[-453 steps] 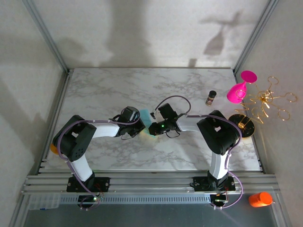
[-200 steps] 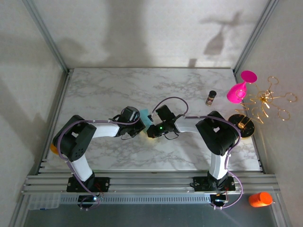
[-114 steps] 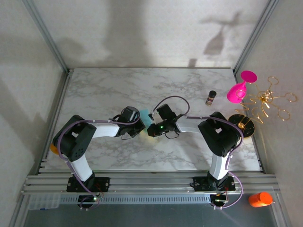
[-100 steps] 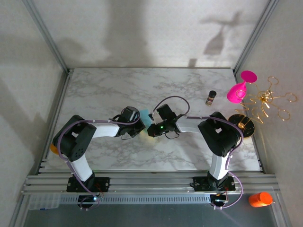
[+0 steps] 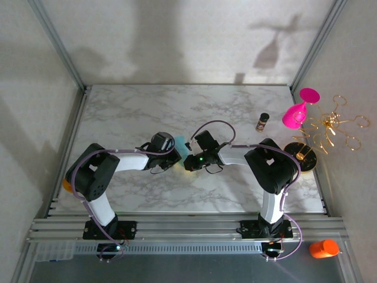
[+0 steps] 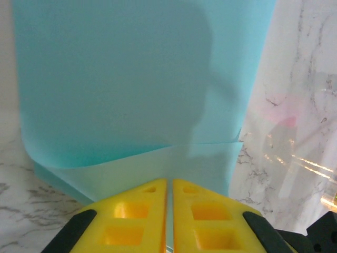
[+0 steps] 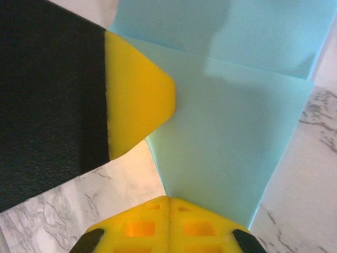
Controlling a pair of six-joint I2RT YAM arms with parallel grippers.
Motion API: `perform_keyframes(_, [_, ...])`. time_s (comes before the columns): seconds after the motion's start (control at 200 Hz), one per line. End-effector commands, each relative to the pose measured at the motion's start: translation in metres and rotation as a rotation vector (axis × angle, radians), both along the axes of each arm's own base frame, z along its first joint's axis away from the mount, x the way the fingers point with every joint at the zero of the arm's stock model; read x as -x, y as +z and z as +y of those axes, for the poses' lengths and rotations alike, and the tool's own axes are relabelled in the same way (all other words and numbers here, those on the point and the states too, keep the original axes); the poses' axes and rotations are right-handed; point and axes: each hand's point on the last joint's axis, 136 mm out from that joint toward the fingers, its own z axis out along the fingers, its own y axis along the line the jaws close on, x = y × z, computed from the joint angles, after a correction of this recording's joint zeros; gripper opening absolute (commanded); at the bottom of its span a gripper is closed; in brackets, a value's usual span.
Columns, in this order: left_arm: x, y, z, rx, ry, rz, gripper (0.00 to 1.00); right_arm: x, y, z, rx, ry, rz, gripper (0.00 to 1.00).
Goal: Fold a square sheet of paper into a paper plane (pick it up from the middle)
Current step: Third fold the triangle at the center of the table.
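One marble table (image 5: 129, 112) lies before you; at its middle the square sheet of paper (image 6: 131, 79) is doubled over. Your left gripper (image 6: 169, 182) hovers over one edge, fingers almost touching; your right gripper (image 7: 168, 199) is clamped tight on another edge.

Marble table (image 5: 135, 112) with small dark jar (image 5: 262, 122) and black stand base (image 5: 306, 158) at right

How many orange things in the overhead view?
2. The right orange thing lies off the table, near right corner; the left orange thing sits at the table's left edge, half hidden by the left arm. Others may be hidden.
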Motion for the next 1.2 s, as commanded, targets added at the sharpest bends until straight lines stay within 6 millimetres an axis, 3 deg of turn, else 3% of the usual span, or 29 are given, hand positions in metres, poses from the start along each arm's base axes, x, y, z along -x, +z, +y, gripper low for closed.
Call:
perform_keyframes(0.0, [-0.017,0.033,-0.003,-0.021,-0.048,-0.104,0.13,0.011,-0.034,-0.022,0.117,-0.039,0.082,0.05])
perform_keyframes(0.065, [-0.017,0.035,-0.003,-0.039,-0.064,-0.115,0.13,0.012,-0.035,-0.022,0.120,-0.039,0.086,0.05])
perform_keyframes(0.265, [-0.006,0.011,0.003,-0.080,-0.085,-0.077,0.12,0.014,-0.036,-0.024,0.125,-0.045,0.104,0.04])
perform_keyframes(0.481, [-0.003,0.000,0.010,-0.127,-0.100,-0.070,0.11,0.017,-0.041,-0.026,0.137,-0.051,0.126,0.05])
perform_keyframes(0.856, [0.003,-0.025,0.047,-0.220,-0.050,-0.036,0.10,0.025,-0.052,-0.033,0.170,-0.065,0.168,0.05])
perform_keyframes(1.192, [-0.005,-0.024,0.093,-0.246,0.006,-0.063,0.10,0.031,-0.061,-0.039,0.197,-0.067,0.196,0.05])
